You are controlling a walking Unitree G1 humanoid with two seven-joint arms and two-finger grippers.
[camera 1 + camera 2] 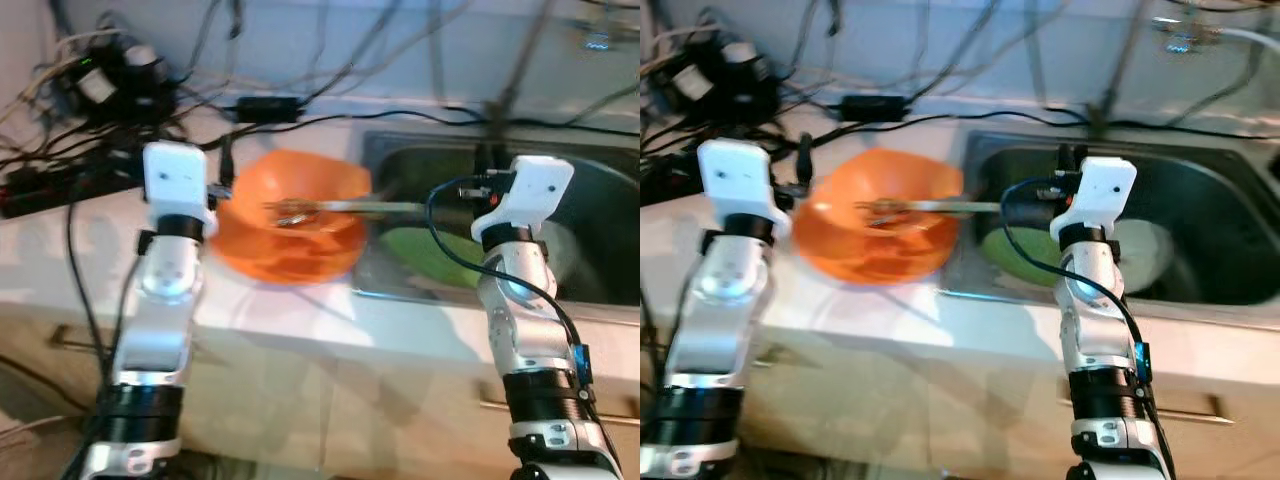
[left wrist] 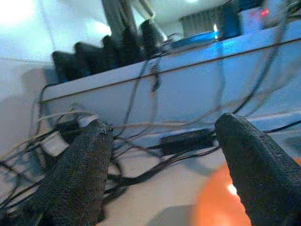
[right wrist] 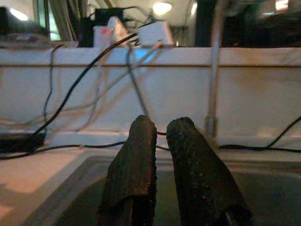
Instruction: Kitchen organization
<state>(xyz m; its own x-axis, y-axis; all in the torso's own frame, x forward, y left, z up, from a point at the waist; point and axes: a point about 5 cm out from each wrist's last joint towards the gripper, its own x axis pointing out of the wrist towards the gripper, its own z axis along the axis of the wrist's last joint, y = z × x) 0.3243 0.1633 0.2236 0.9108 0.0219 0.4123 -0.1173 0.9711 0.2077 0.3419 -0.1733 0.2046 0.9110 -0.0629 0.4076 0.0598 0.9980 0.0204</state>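
An orange bowl [image 1: 290, 235] sits on the white counter just left of the sink. A metal utensil [image 1: 345, 209] lies in it, its handle sticking out to the right over the sink [image 1: 600, 285]. My left gripper [image 2: 164, 125] is open at the bowl's far left rim, nothing between its fingers [image 2: 80, 174]; the bowl's orange edge [image 2: 221, 202] shows below them. My right gripper [image 3: 162, 121] is shut and hovers over the sink's left part, pointing at the back wall. The utensil's handle ends just left of that wrist; I cannot see any contact.
A green dish [image 1: 430, 255] and a white plate [image 1: 560, 250] lie in the sink. Black cables, a power strip [image 1: 60, 185] and adapters [image 1: 265, 108] crowd the counter's back and left. A tap pipe [image 3: 214, 70] rises behind the sink.
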